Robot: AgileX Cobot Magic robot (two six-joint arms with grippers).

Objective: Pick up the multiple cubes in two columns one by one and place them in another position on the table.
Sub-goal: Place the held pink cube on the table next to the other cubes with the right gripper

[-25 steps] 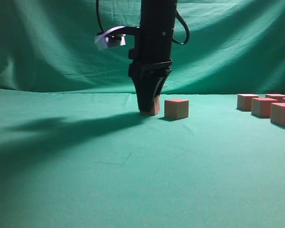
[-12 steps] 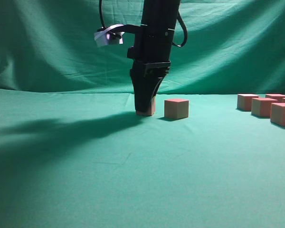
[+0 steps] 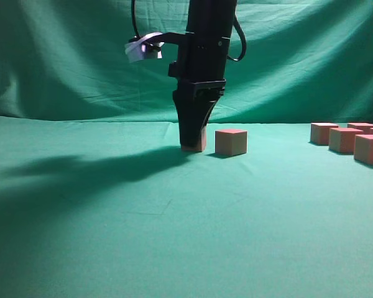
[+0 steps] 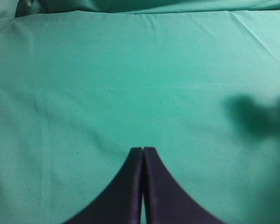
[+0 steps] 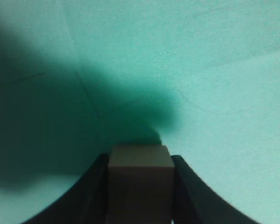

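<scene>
Right gripper (image 3: pixel 194 146) jaws grip one cube (image 5: pixel 140 179) low at the tabletop (image 3: pixel 174 236), a placed cube (image 3: pixel 230 141) just beside at 3 o'clock, likely starting the new row. Remaining cubes (image 3: pixel 345 139) wait far at 3 o'clock. Your left gripper (image 4: pixel 143 150) idles, jaws closed and empty.

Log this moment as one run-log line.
right gripper: shut on cube, low at table | left gripper: shut, empty | placed cube beside | more cubes far right

Table (image 3: pixel 174 236) green cloth, matt (slight wrinkles); cubes (image 3: pixel 230 142) matt, wood-like.
</scene>
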